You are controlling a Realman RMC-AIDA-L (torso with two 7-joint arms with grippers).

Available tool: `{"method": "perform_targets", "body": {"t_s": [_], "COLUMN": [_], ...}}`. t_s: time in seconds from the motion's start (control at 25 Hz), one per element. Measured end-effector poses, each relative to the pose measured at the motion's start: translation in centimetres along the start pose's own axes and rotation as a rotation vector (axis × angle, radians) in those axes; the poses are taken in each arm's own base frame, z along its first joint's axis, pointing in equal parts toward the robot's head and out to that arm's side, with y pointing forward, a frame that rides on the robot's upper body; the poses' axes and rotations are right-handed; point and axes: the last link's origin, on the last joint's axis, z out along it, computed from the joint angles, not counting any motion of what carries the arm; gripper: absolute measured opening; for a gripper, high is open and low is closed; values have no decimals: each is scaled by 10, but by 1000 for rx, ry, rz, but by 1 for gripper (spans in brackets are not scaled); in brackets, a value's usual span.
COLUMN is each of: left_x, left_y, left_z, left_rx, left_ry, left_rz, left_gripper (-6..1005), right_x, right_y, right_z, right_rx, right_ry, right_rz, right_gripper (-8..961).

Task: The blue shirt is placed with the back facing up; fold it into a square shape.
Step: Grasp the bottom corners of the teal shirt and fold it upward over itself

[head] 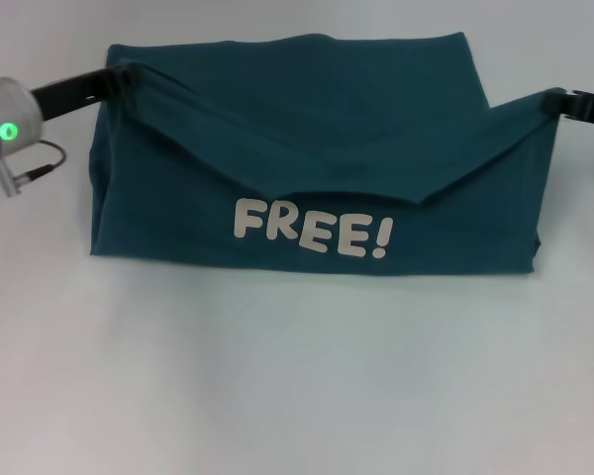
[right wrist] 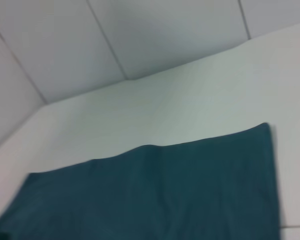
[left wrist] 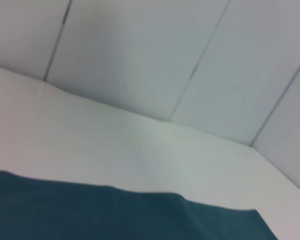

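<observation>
Left gripper (head: 122,75), right gripper (head: 559,99) pinching blue shirt (head: 307,119) corners

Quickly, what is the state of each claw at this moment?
Left claw: at the blue shirt's far left corner, closed on the fabric.
Right claw: at the shirt's right corner, closed on the fabric.

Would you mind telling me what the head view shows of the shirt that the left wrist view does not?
Only the head view shows the white FREE! print, the flap folded down over the blue shirt, and the left gripper and right gripper at the flap's two ends. Of the two, only the left wrist view shows the panelled wall. Both show teal fabric on the white table.
</observation>
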Motion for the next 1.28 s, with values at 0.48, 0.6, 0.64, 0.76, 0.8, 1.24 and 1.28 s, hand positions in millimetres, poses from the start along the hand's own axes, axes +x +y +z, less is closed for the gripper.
{"method": "perform_targets", "body": {"t_s": [0.48, 0.6, 0.64, 0.76, 0.8, 1.24, 1.28], "left_x": [-5, -8, -9, -13, -14, -25, -25], "left_y": [1, -1, -2, -3, -3, 1, 2], "left_z": [22, 21, 21, 22, 22, 26, 26], "left_rx": [100, 114, 120, 128, 130, 134, 133], "left_ry": [62, 72, 73, 70, 69, 52, 51], "left_rz": [28, 20, 18, 16, 17, 18, 19], "left_gripper": [51, 51, 52, 52, 52, 52, 52], "right_x": [-27, -32, -30, -24, -22, -3, -3], "right_y": [35, 36, 36, 36, 34, 31, 32], "right_z": [49, 52, 53, 55, 55, 58, 59], "right_rx": [113, 134, 142, 153, 159, 192, 191], "right_ry": [-14, -24, -23, -11, -7, 18, 19], "right_rz": [-223, -235, -237, -234, -231, -236, -237], "right_gripper": [40, 41, 41, 41, 41, 43, 43]}}
